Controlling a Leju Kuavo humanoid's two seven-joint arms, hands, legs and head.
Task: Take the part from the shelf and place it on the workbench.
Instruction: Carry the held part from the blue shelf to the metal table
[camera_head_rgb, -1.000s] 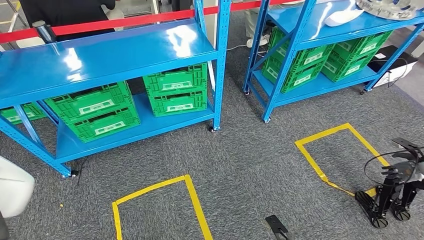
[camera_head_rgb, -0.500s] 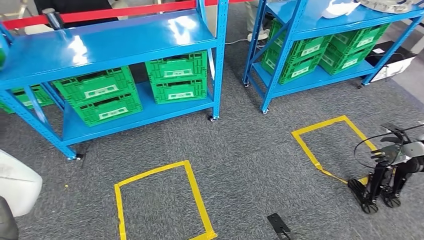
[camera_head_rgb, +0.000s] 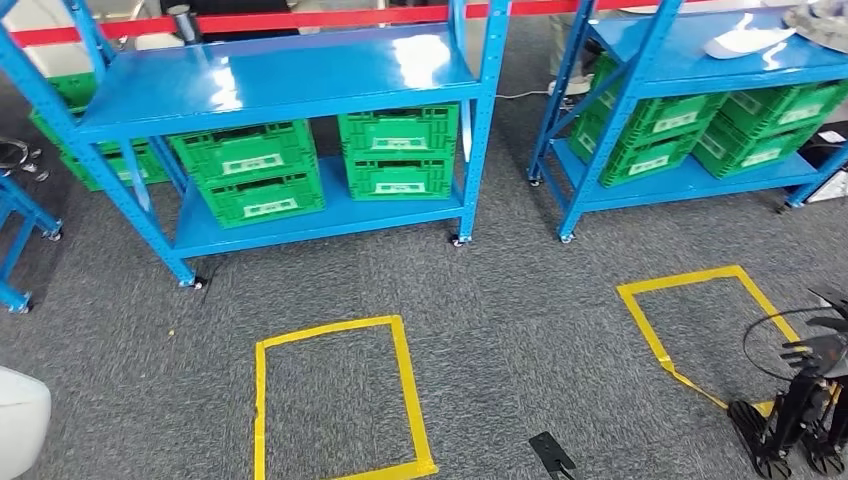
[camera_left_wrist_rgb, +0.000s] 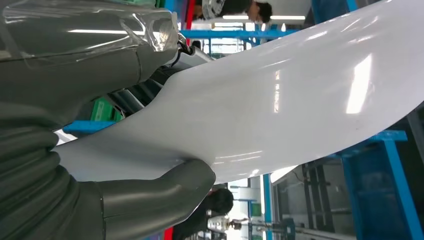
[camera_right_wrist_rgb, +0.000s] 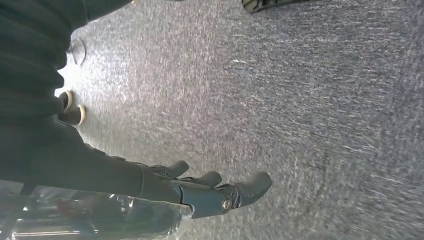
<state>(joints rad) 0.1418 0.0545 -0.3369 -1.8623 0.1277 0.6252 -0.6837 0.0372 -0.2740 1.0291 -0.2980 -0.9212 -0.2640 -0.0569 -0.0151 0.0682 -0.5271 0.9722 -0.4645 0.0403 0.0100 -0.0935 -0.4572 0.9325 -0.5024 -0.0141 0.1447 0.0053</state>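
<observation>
Camera panned left; left hand (camera_left_wrist_rgb: 100, 200) grips glossy white curved part (camera_left_wrist_rgb: 280, 100).

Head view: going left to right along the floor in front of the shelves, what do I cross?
White part at the left edge → near yellow tape rectangle → small black piece → far yellow tape rectangle → black legged robot.

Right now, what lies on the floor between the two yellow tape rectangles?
In the head view, bare grey carpet separates the left yellow rectangle from the right yellow rectangle; a small black piece lies nearer the robot.
</observation>
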